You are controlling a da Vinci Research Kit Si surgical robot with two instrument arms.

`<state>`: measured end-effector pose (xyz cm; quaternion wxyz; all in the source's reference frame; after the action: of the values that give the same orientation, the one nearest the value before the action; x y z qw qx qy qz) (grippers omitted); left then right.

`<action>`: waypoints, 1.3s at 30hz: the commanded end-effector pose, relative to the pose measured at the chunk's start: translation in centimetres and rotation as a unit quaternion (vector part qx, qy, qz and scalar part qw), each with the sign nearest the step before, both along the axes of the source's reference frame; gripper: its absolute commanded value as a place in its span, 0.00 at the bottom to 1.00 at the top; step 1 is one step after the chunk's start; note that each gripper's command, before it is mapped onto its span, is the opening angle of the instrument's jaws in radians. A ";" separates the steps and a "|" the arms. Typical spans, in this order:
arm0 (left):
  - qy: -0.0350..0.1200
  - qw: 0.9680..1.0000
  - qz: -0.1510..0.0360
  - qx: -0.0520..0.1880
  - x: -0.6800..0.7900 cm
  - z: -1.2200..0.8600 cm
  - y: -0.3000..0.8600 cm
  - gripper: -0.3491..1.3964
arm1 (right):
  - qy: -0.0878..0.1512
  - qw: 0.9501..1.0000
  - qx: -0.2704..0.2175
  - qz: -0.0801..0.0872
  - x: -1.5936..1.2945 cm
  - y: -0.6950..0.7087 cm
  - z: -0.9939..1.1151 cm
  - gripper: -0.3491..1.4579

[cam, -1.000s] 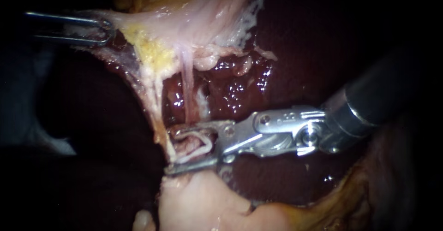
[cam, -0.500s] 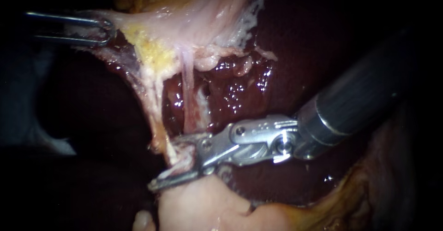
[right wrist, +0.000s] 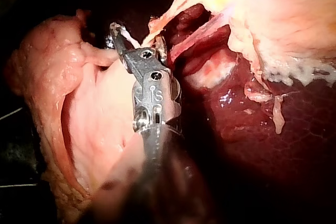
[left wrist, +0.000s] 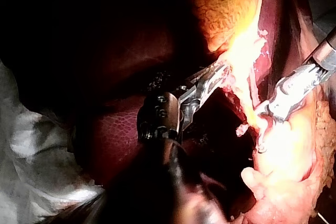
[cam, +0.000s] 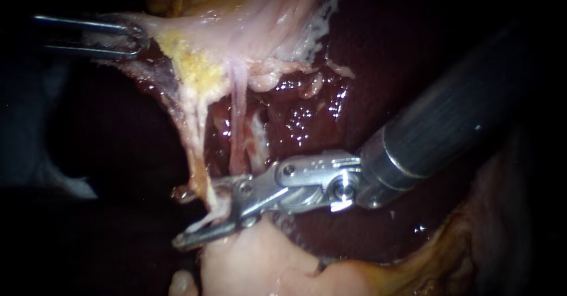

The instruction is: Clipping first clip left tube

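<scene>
My left instrument [cam: 137, 36] enters from the upper left, its jaws shut on the pale gallbladder [cam: 236, 18] and holding it taut. The left tube [cam: 198, 136], a pale yellowish strand, runs down between the open jaws of my right instrument [cam: 188, 216], one jaw on each side of it. The pink right tube [cam: 237, 124] runs down behind the upper jaw. In the right wrist view a white clip [right wrist: 129, 38] shows at the jaws of my right instrument [right wrist: 119, 31]. The left wrist view shows my left instrument [left wrist: 216, 74] holding bright tissue.
Dark red, glistening liver [cam: 307, 113] lies behind the tubes. A pale pink lobe of tissue [cam: 254, 260] sits directly under the right instrument's lower jaw. Yellow fat [cam: 195, 65] clings where the tubes meet the gallbladder.
My right instrument has slid leftward and slightly down, so its open jaws now reach past the left tube. The left instrument and gallbladder hold still.
</scene>
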<state>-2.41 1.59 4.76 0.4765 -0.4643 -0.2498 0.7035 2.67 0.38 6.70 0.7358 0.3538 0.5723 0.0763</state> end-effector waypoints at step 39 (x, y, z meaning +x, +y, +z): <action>-0.001 1.000 0.000 0.000 0.00 0.00 0.01 0.00 | 0.012 0.999 0.026 -0.026 0.08 -0.27 -0.32 0.00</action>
<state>-2.41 1.60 4.77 0.4759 -0.4645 -0.2504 0.7036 2.75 0.11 6.37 0.7207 0.3883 0.5703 0.0682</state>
